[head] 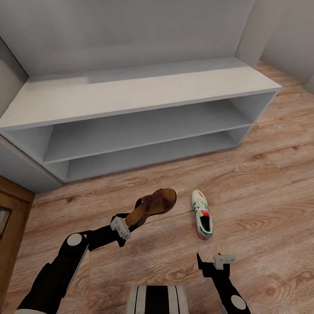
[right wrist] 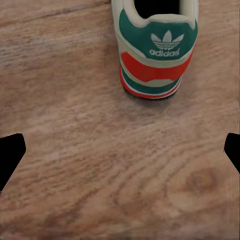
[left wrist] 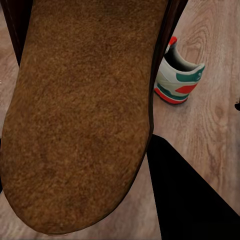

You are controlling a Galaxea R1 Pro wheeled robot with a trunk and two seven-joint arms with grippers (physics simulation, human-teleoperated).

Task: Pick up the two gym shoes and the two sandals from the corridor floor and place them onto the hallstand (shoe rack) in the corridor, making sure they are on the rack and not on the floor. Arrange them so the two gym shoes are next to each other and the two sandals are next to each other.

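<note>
**Corridor floor: one sandal lifted, one gym shoe down**

Wood-plank corridor floor (head: 261, 183) in front of the hallstand (head: 144, 93); its top and both open shelves are bare.

- Sandal (head: 152, 206): off the floor, pinched at the heel end by the left end effector (head: 123, 226), toe pointing towards the hallstand. Left wrist view: tan sole (left wrist: 80, 115) right up against the camera.
- Gym shoe (head: 202, 214): flat on the floor just right of the sandal, not touching it, toe towards the hallstand, heel towards the robot. Right wrist view: green/red heel (right wrist: 156, 47).
- Right end effector (head: 214, 264): low, just behind the shoe's heel, fingers spread, nothing between them; dark fingertips (right wrist: 11, 152) at both edges of the right wrist view.
</note>
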